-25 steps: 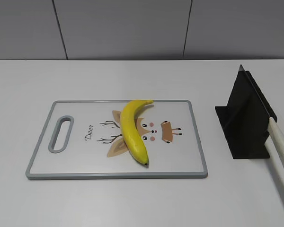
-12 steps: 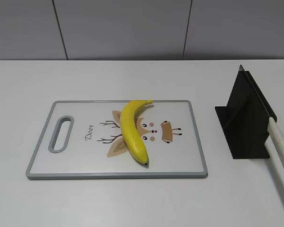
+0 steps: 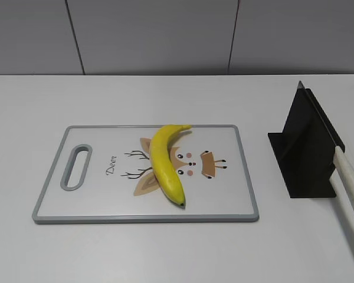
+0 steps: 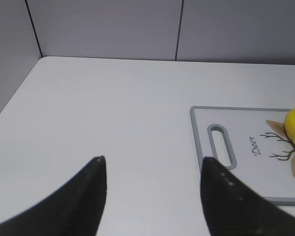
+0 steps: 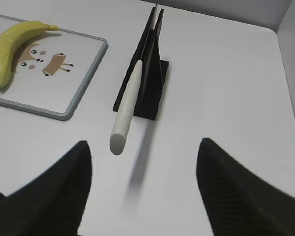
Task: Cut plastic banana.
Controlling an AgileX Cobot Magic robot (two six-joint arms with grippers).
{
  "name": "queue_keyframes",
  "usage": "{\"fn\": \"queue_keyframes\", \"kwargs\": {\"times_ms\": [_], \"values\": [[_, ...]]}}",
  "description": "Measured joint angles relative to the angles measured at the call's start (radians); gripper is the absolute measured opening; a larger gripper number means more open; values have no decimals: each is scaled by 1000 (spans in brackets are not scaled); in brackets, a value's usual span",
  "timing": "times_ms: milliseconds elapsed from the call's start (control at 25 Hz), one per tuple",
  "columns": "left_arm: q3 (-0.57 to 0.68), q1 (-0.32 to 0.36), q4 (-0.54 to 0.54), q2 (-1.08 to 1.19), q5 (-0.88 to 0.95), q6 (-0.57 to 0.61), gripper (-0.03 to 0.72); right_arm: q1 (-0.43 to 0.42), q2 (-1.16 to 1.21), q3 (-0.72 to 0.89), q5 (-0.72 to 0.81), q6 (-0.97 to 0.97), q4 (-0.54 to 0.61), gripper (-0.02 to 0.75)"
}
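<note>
While the knife (image 3: 349, 183) runs off frame, the plastic banana (image 3: 166, 163) lies whole.

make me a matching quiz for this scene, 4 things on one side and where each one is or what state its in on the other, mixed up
Things:
1. plastic banana
2. knife
3. left pincer
4. cutting board

Places or states:
A. slotted in the black stand, white handle sticking out
B. flat on the white table, grey rim, handle hole at its left end
C. open, holding nothing, above bare table left of the board
D. lying across the deer picture on the board

Pairs: 1-D, 2-A, 3-C, 4-B
</note>
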Motion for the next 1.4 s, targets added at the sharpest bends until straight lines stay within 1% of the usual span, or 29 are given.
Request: {"fn": "queue_keyframes", "kwargs": {"times_ms": [160, 320, 520, 600, 680, 840, 1080, 1400], "values": [[0, 0, -9, 0, 13, 4, 590, 0, 0, 0, 0, -1, -1, 522], [0, 0, -48, 0, 20, 48, 590, 0, 0, 0, 0, -1, -1, 522], [29, 0, -68, 0, -85, 76, 590, 0, 0, 0, 0, -1, -1, 522], [32, 0, -68, 0, -91, 79, 589, 0, 0, 0, 0, -1, -1, 522], [21, 0, -71, 0, -65, 82, 588, 0, 0, 0, 0, -1, -1, 521], [2, 0, -68, 0, 52, 102, 589, 0, 0, 0, 0, -1, -1, 521], [4, 0, -69, 0, 135, 116, 589, 0, 0, 0, 0, -2, -1, 521], [15, 0, -71, 0, 133, 136, 589, 0, 0, 0, 0, 8, 0, 521]]}}
